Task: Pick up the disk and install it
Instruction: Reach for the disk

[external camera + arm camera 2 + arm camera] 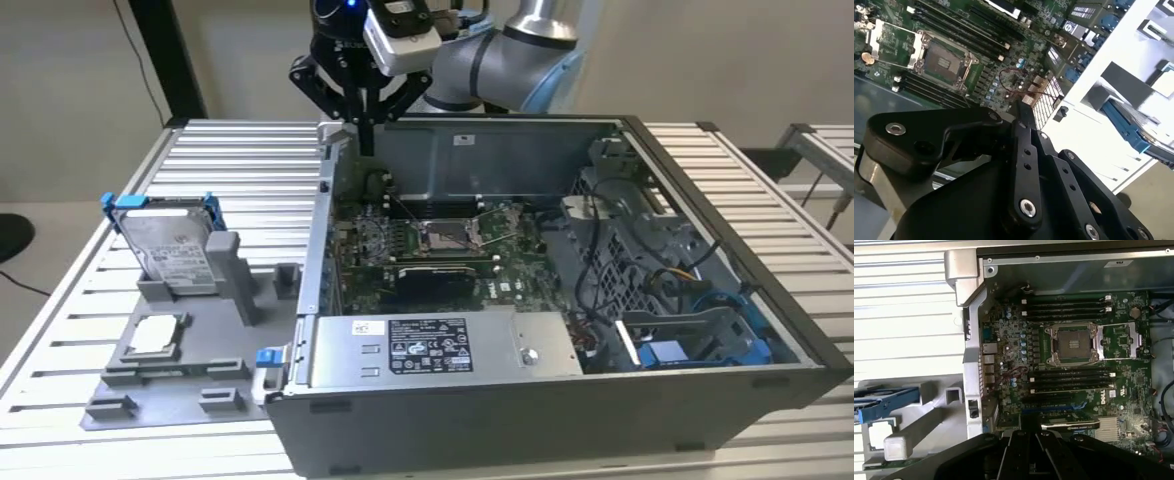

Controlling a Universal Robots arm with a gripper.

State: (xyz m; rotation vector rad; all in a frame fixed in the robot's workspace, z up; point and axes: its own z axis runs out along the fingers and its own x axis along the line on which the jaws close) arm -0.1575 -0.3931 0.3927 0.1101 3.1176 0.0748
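my gripper (1019, 107), pressed together and empty, hangs above the open case (561, 425); the disk (176, 250), well apart, looks rigid, weighty, shock-fragile. i'd pinch its blue frame (116, 203).

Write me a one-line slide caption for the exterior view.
Closed, empty tool hangs over the open computer case; the disk sits in the grey fixture at the exterior view's left.

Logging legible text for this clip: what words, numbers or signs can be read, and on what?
Only one word can be quoted reliably.
White label on the disk: too small.
White label on the power supply: too small.
Motherboard printing: "DELL"; the rest too fine.
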